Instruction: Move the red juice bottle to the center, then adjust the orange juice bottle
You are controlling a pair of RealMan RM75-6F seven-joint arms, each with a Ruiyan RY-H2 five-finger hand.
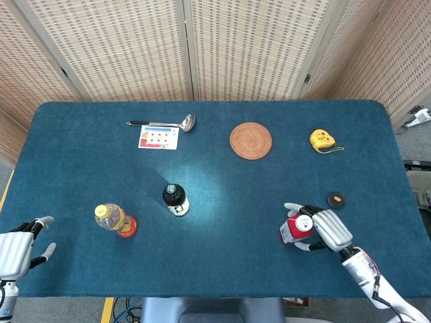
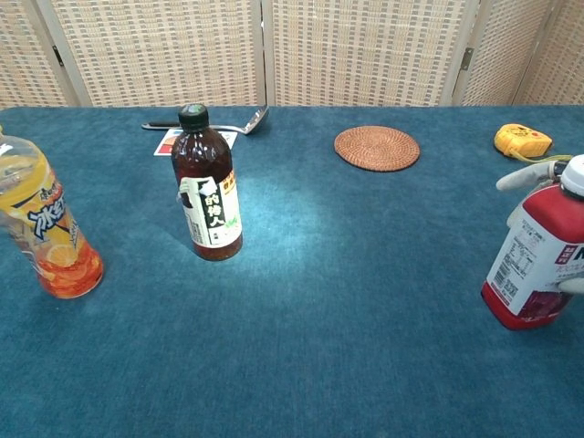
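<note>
The red juice bottle [image 1: 294,229] [image 2: 538,260] with a white cap stands at the front right of the blue table [image 1: 222,262]. My right hand [image 1: 328,229] is against its right side. One finger reaches past its far side and the thumb past its near side, both still spread wider than the bottle. The orange juice bottle [image 1: 116,220] [image 2: 41,228] stands at the front left. My left hand [image 1: 17,249] hangs open off the table's front left corner, holding nothing.
A dark bottle [image 1: 175,199] [image 2: 207,187] stands near the middle. At the back lie a ladle [image 1: 165,123], a card [image 1: 158,136], a woven coaster [image 1: 250,140] and a yellow tape measure [image 1: 322,139]. A small dark disc [image 1: 335,199] lies behind my right hand.
</note>
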